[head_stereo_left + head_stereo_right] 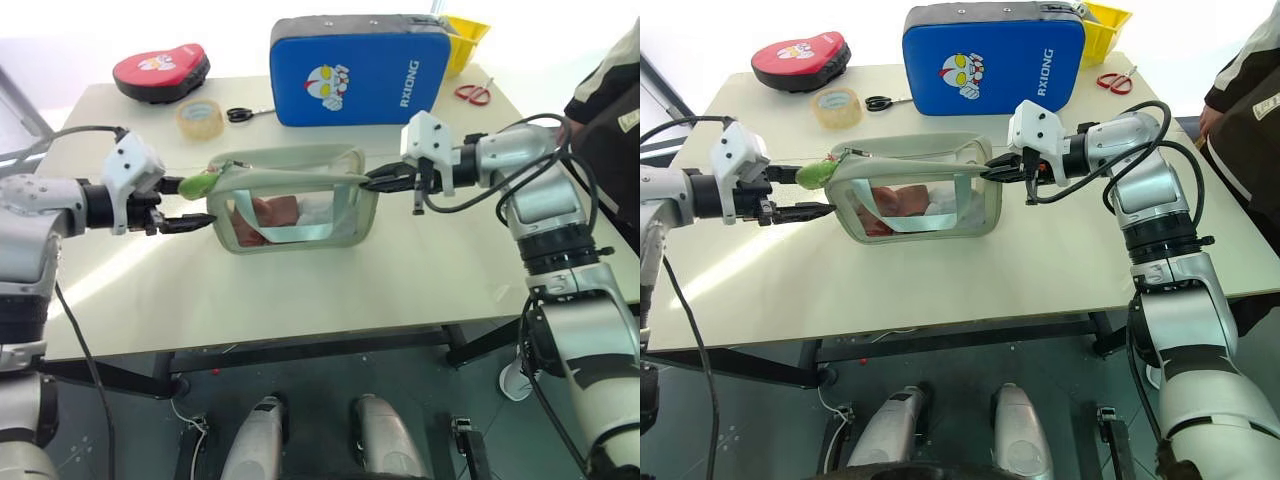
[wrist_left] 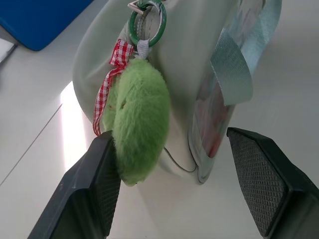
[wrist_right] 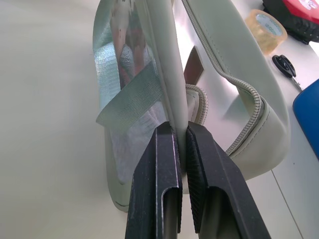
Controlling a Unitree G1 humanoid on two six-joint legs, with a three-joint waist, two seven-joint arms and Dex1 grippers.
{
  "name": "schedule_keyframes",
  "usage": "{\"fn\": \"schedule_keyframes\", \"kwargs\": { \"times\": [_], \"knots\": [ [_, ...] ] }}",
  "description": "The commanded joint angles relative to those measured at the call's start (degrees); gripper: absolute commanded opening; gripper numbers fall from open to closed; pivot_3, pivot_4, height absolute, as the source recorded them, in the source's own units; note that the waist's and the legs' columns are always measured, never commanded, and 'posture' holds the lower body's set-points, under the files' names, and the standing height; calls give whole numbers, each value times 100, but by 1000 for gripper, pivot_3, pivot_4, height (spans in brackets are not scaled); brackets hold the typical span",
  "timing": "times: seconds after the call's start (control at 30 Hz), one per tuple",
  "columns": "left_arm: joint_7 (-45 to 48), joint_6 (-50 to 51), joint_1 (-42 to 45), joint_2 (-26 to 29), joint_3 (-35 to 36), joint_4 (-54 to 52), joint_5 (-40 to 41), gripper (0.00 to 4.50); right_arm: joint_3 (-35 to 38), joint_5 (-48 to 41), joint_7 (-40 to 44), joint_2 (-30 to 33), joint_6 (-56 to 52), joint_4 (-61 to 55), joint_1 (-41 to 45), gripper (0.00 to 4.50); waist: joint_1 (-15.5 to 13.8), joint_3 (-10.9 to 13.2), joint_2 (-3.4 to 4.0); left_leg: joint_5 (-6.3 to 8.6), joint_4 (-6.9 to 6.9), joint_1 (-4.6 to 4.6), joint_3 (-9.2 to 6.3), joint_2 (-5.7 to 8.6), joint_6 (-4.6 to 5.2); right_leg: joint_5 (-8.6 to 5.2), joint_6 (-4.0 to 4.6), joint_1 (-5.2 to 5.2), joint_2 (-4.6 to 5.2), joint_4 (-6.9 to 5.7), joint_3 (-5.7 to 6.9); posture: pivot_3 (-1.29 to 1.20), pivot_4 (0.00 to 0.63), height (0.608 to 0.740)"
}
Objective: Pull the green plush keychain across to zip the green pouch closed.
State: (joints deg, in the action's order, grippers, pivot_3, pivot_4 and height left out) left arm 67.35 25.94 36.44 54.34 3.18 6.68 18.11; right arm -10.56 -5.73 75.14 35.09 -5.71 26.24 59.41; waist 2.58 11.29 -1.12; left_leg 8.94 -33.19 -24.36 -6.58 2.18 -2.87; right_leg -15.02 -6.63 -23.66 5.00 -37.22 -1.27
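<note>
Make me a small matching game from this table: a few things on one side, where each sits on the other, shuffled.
Things:
1. green plush keychain
2. tape roll
3. red-handled scissors
4. right tool

Places:
A. clamped on the green pouch's end
B. beside the red pad
C. hanging between the open left tool's fingers
D. right of the blue pad

Pairs: 1-C, 2-B, 3-D, 4-A

A person [image 1: 612, 110] stands at the table's far right corner, cut off by the frame edge. A yellow bin [image 1: 462, 38] sits half hidden behind the blue pad [image 1: 358, 68]. Inside the green pouch [image 1: 300, 200], something pinkish, possibly cloth, stays unclear.
</note>
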Motion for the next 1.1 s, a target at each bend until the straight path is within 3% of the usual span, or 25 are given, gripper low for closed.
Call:
{"fn": "schedule_keyframes", "kwargs": {
  "times": [0.03, 0.07, 0.13, 0.3, 0.33, 0.63, 1.1],
  "knots": [
    [-50, -70, 147, 76, 194, -14, 36, 3096, 77, -19, 5, -9, 97, -67, 175, 0, 4, 0, 0, 0, 0, 0, 0, 0, 0, 0, 0, 0, 0, 0, 0, 0, 150, 740],
    [-66, -95, 160, 70, 196, 3, 26, 3096, 79, -18, 5, -8, 96, -74, 169, 0, 7, 0, 0, 0, 0, 0, 0, 0, 0, 0, 0, 0, 0, 0, 0, 0, 150, 740],
    [-119, -124, 226, 53, 208, 64, 11, 2602, 83, -16, 7, 1, 99, -84, 155, 0, 6, 0, 0, 0, 0, 0, 0, 0, 0, 0, 0, -1, 0, 0, 0, 0, 150, 740],
    [-90, -51, 494, 120, 260, 177, 98, 283, 97, -15, -8, 19, 89, -103, 137, 0, 2, 0, 0, 0, 0, -1, 0, 0, 0, 0, 0, 0, 0, 0, 0, 0, 150, 740],
    [-83, -79, 540, 130, 256, 221, 83, 38, 97, -13, -12, 18, 91, -103, 136, 0, 2, 0, 0, 0, 0, -1, 0, 0, 0, 0, 0, 0, 0, 0, 0, 0, 150, 740],
    [-122, -207, 1009, 19, 172, 372, 26, 38, 109, 34, -38, 21, 160, -13, 180, 0, 3, 0, 0, 0, 0, 0, 0, 0, 0, 0, 0, 0, 0, 0, 1, 0, 150, 740],
    [-161, -2207, 1644, -763, -814, 767, -1097, 38, 83, 68, -80, -66, 324, 193, 258, 0, -1, 0, 0, -1, -2, 0, 0, 1, 0, 0, -1, 1, -1, -2, 1, 0, 150, 740]
  ]
}}
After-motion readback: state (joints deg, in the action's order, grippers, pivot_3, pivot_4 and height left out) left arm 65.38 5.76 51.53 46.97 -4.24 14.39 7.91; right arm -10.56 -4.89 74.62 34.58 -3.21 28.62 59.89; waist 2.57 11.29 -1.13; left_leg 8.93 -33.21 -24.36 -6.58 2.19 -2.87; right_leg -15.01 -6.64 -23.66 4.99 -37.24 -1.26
